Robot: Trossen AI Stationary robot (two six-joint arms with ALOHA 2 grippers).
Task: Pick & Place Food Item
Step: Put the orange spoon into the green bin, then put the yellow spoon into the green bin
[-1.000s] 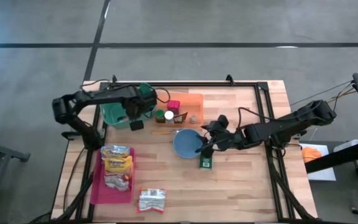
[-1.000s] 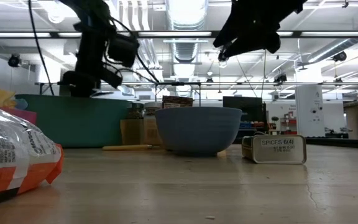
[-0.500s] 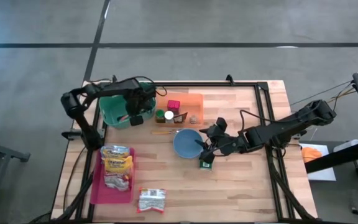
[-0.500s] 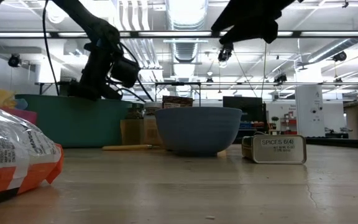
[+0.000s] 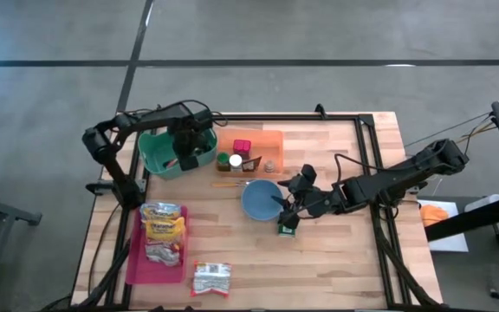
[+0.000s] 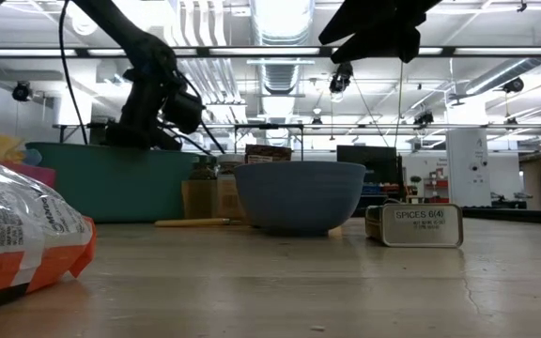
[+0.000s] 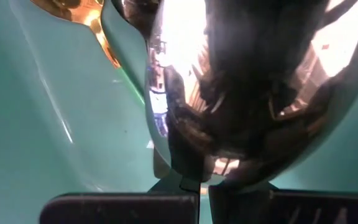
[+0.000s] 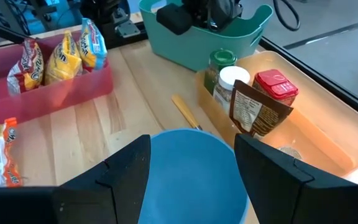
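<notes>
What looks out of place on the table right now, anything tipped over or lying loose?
The green spice tin lies on its side beside the blue bowl, away from the other jars in the orange tray. One snack packet lies loose outside the red tray.

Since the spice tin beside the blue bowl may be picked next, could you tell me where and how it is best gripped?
I would come straight down and close on the two long sides of the spice tin. It lies flat on the table with its long axis running away from the blue bowl, which sits close to its far end, so an approach from above seems clearest. The right gripper, open, hovers nearby.
</notes>
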